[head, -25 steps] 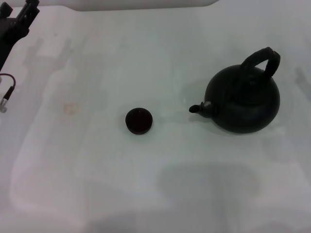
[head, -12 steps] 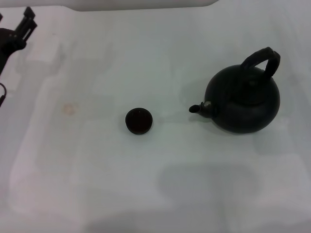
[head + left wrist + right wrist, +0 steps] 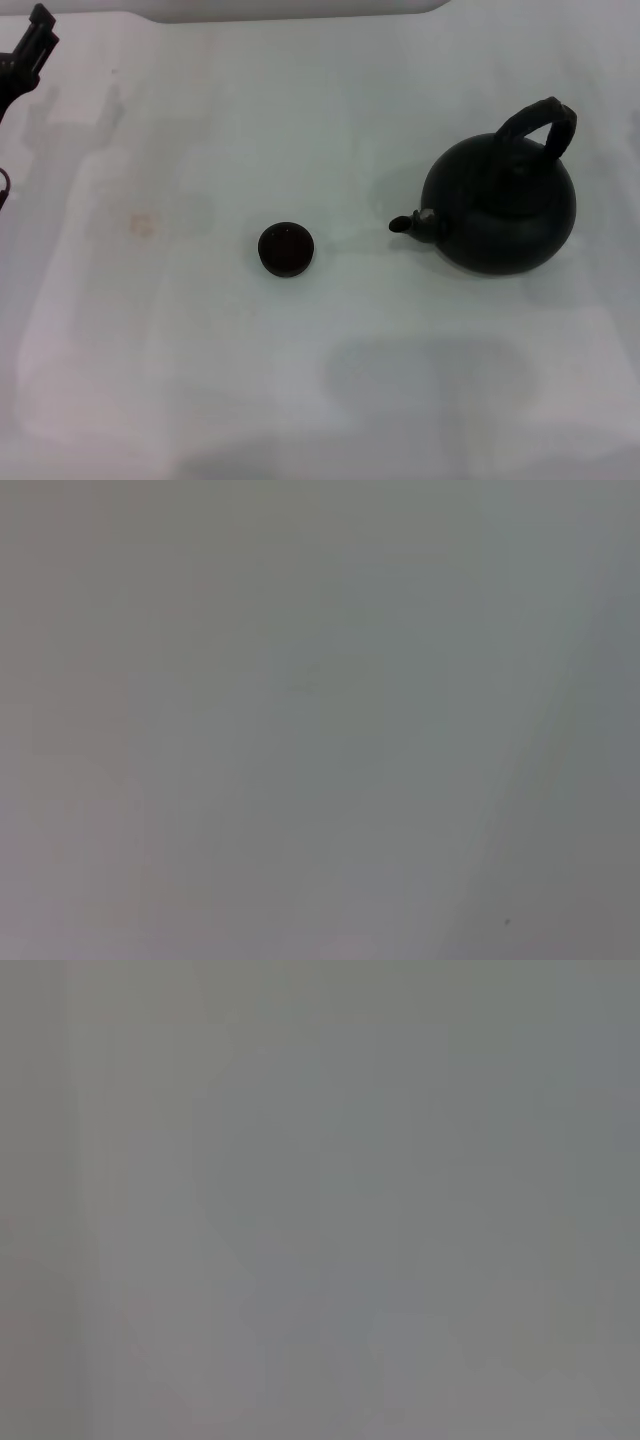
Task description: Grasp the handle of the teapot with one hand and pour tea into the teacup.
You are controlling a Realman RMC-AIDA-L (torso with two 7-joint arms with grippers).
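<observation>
The matte-black teapot (image 3: 502, 212) stands on the white table at the right in the head view, its short spout (image 3: 410, 223) pointing left. Its arched handle (image 3: 540, 122) stands up over the top. The tiny black teacup (image 3: 286, 248) sits left of the spout, apart from it, dark inside. My left gripper (image 3: 33, 40) shows only at the far top left corner, far from both. My right gripper is out of view. Both wrist views show only blank grey surface.
A faint orange-brown stain (image 3: 144, 225) marks the table (image 3: 320, 380) left of the teacup. A white edge (image 3: 300, 8) runs along the back of the table.
My left gripper has drawn back up and to the left, toward the top left corner of the head view. The teapot and teacup have not moved.
</observation>
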